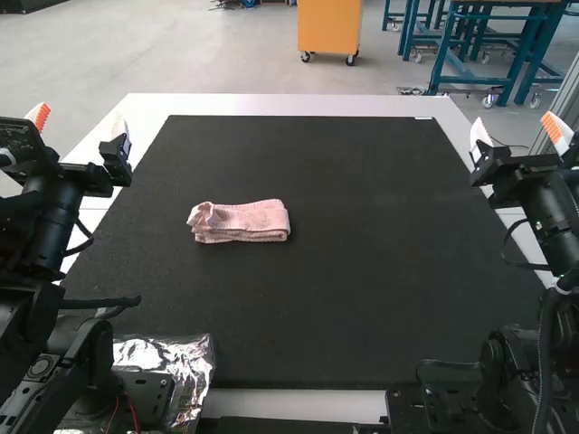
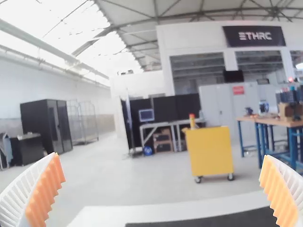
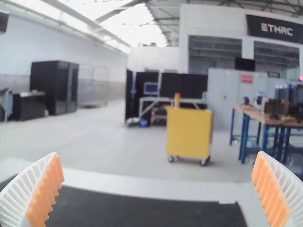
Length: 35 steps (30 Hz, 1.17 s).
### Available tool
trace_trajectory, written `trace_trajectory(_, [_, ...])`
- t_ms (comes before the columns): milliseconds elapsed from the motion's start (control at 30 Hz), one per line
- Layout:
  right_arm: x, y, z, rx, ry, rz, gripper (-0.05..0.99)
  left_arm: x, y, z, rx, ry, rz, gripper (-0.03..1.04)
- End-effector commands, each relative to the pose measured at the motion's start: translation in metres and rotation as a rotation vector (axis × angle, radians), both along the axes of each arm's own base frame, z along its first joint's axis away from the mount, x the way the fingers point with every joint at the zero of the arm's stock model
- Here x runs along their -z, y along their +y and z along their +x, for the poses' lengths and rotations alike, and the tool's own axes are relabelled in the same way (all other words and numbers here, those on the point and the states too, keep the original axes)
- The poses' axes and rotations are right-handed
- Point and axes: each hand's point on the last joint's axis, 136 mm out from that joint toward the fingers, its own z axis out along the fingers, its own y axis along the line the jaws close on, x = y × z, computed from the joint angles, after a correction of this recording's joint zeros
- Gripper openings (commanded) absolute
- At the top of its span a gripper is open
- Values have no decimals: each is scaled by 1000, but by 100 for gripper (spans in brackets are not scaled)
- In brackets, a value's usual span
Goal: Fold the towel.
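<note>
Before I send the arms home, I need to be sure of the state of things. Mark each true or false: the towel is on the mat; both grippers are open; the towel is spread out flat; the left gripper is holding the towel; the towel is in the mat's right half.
1. The towel is on the black mat. True.
2. The left gripper and right gripper are both open. True.
3. The towel is spread out flat. False: it is folded into a compact strip.
4. The left gripper is holding the towel. False: it is away from it.
5. The towel is in the mat's right half. False: left half.
</note>
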Motion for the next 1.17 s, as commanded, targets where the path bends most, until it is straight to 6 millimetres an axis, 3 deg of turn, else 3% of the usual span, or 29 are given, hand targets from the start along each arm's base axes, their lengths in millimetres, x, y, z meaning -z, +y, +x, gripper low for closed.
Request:
trace_trajectory(0, [22, -38, 11, 192, -14, 99, 91, 1, 24, -4, -143, -40, -37, 97])
trace_trajectory(100, [45, -57, 17, 285, -41, 157, 91, 12, 26, -2, -151, -92, -43, 97])
trace_trajectory(167, [70, -58, 25, 310, 18, 110, 91, 20, 25, -3, -149, -145, -46, 97])
trace_trajectory(233, [112, -58, 38, 330, 201, 41, 91, 44, 26, 10, -157, -43, -40, 97])
trace_trajectory(367, [170, -53, 43, 304, 442, 3, 91, 95, 25, 32, -106, 168, -154, 97])
trace_trajectory(500, [174, -48, 43, 279, 455, -4, 91, 162, 22, 42, -99, 442, -177, 97])
trace_trajectory(633, [181, -31, 44, 178, 483, -23, 91, 162, 21, 42, -84, 435, -230, 97])
trace_trajectory(1133, [181, -31, 44, 178, 483, -23, 91, 162, 21, 42, -82, 435, -231, 97])
